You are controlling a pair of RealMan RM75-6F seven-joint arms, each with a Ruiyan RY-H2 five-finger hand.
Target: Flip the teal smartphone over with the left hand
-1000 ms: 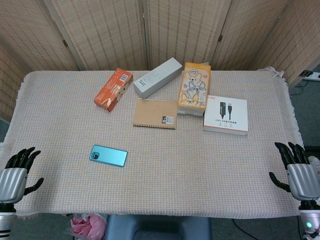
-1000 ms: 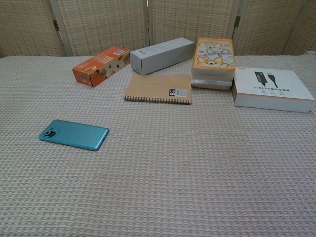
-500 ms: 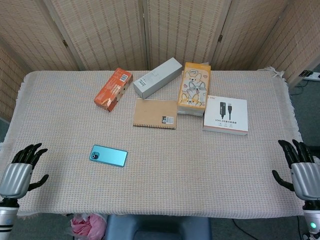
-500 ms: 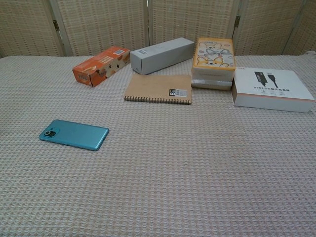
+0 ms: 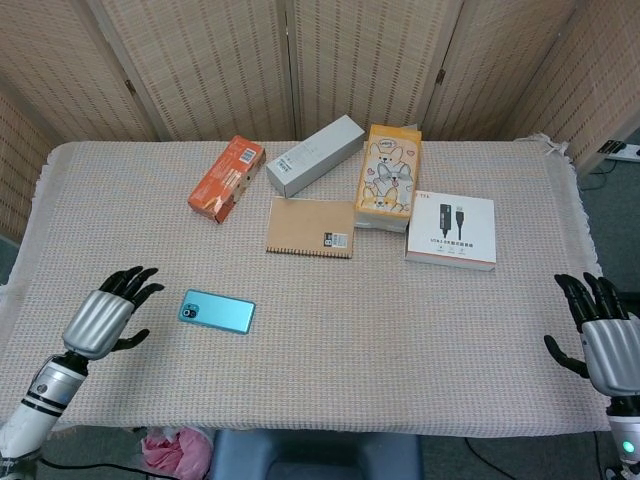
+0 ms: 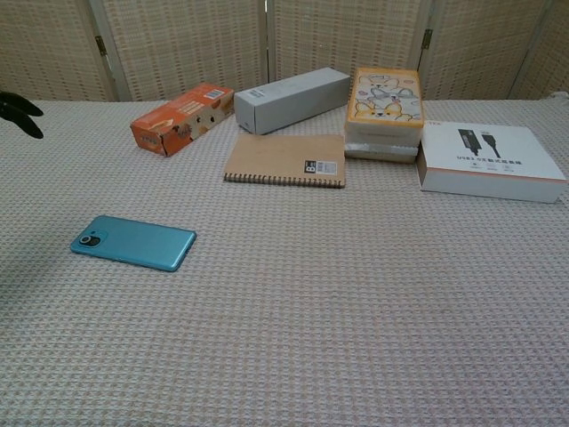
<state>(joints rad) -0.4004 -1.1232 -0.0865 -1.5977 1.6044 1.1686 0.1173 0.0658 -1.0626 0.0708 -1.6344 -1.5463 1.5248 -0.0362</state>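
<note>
The table [image 5: 480,330], under a woven cloth, carried the teal smartphone [image 5: 217,311] lying flat, camera side up, near its front left, well apart from the boxes at the back. The left hand [image 5: 105,315] hovered just beside the phone's camera end, fingers spread, holding nothing. The phone looked thin, stiff, slick and fragile; I judged a long edge the best purchase.
</note>
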